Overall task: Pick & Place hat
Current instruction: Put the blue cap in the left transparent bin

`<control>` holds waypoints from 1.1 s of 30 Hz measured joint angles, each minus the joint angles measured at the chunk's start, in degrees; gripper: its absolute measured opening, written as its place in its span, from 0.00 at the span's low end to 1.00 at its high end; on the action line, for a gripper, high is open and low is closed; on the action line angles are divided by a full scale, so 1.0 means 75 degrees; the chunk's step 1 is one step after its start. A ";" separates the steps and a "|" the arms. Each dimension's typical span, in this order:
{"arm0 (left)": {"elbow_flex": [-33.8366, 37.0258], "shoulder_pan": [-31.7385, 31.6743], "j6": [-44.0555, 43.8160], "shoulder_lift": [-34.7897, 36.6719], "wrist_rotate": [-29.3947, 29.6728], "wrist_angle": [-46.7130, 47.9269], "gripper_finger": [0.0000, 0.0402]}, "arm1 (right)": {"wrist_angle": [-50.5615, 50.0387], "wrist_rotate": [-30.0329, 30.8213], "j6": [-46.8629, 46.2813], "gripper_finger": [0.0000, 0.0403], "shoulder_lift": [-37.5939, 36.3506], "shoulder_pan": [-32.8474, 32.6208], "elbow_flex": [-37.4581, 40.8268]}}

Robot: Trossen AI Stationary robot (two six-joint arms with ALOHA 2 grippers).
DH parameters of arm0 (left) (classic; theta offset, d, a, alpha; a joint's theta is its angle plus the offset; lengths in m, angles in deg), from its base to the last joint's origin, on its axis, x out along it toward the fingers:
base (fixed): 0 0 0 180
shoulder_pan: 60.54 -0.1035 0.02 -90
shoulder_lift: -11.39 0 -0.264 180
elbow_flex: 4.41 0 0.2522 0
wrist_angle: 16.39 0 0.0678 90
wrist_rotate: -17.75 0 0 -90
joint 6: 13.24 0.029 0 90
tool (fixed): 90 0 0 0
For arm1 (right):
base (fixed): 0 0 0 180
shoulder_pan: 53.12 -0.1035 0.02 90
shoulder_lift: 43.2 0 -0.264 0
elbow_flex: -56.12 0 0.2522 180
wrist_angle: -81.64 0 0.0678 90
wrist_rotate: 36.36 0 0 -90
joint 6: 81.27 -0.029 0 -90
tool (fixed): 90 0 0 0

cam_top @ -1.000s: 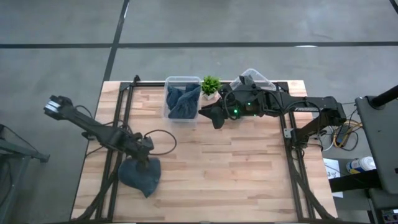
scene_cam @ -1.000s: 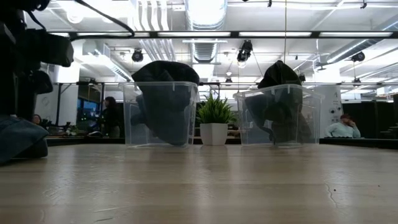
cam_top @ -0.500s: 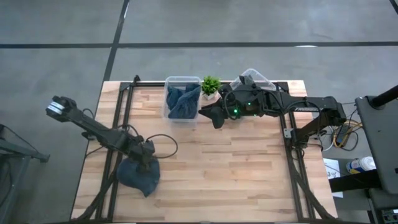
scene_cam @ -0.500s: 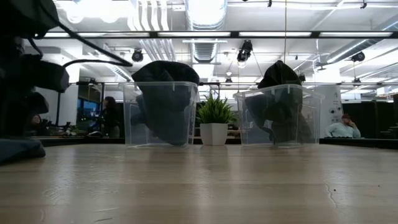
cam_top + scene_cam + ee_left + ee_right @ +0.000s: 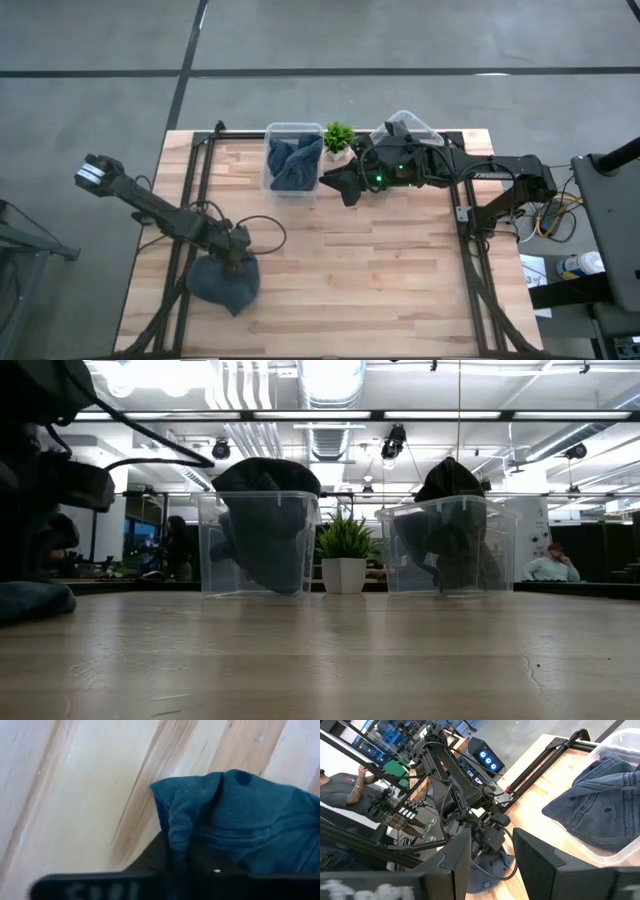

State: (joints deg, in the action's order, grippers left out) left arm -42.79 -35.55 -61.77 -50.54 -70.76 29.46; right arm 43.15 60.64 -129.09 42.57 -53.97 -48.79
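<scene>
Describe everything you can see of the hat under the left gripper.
The hat is dark blue woven fabric, soft and crumpled, lying flat on the wooden table near its front left corner. A fold of it bunches up between the left gripper fingers, which have closed on it from above. Nothing else touches it.

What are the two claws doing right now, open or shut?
Left gripper: shut on the blue hat lying on the table.
Right gripper: open, holding nothing, waiting beside the bins.

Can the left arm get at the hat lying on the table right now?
Probably yes. The left pincer is already down on the hat, with a fold of fabric between its fingers in the wrist view, and nothing stands between them.
</scene>
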 joint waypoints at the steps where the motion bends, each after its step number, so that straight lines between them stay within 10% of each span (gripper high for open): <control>1: -0.0031 0.0000 0.0001 0.0000 0.0000 -0.0002 0.06 | 0.0000 0.0000 0.0000 0.35 0.0000 0.0000 0.0000; 23: -0.3696 0.0003 0.1744 0.0006 0.2434 0.0166 0.02 | -0.0038 -0.0782 -0.0282 0.35 -0.0003 0.0012 -0.0002; 33: -0.6176 0.0003 0.3930 0.0020 0.5383 0.0737 0.02 | -0.0044 -0.1026 -0.0350 0.35 -0.0026 -0.0003 0.0000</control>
State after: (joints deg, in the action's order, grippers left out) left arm -89.11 -35.52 -32.29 -50.39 -30.39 34.98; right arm 42.82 52.95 -131.71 42.38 -53.99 -48.79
